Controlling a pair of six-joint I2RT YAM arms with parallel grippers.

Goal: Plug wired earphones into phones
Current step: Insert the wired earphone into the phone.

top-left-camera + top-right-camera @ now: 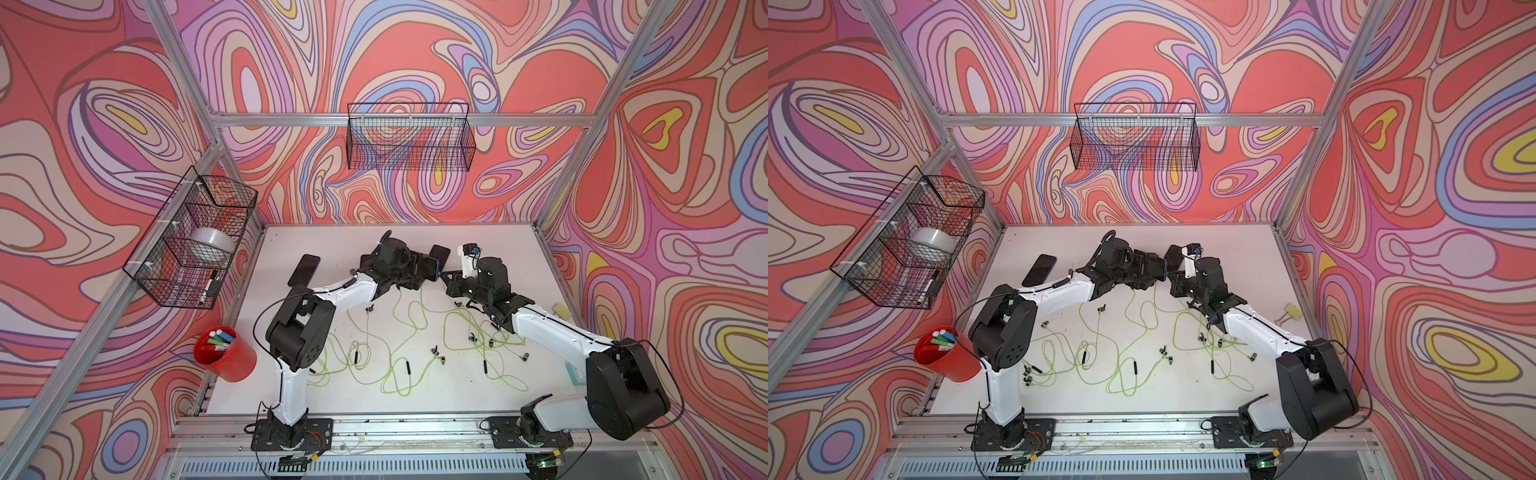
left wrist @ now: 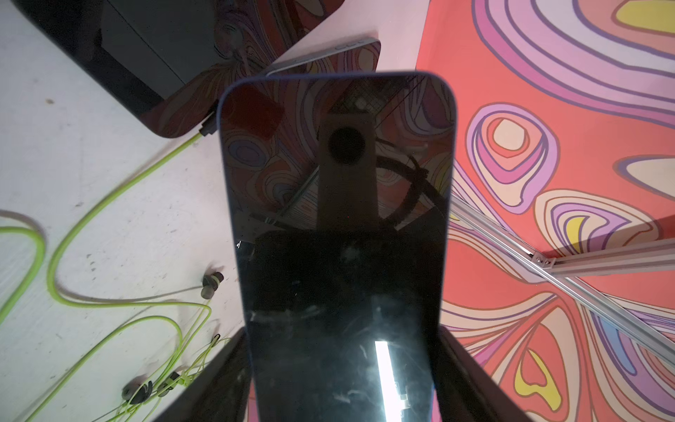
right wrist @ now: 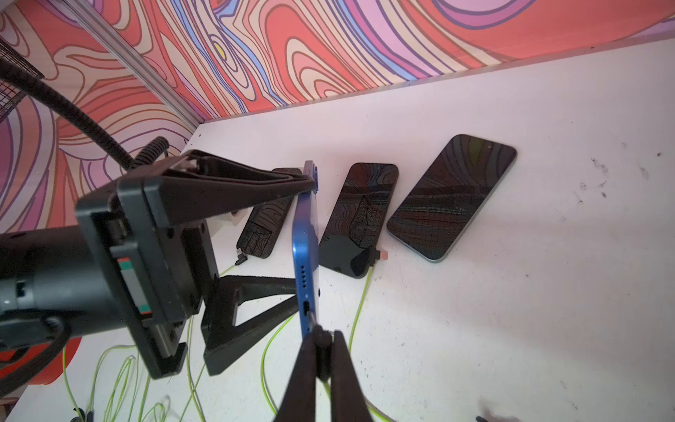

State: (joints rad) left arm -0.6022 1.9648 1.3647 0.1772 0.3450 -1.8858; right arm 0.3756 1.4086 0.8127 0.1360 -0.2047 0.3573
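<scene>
**Plug meets port**

Top view: left hand [image 1: 430,268] and right hand [image 1: 444,277] meet over the far bench [image 1: 457,395].
Left wrist: the left hand clamps the blue phone [image 2: 339,219] by its edges.
Right wrist: the right hand, narrow, pinches the plug [image 3: 311,318] at the phone's port. Next is probably a straight push home.

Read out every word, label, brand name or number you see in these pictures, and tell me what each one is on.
None: no word, number or logo reads in any view.
phones: dark screens, reflections only.
blue phone in the left gripper: bare edge, no print.
markers in the red cup: any print too small.
striped sticker: colour bands, no letters.
</scene>
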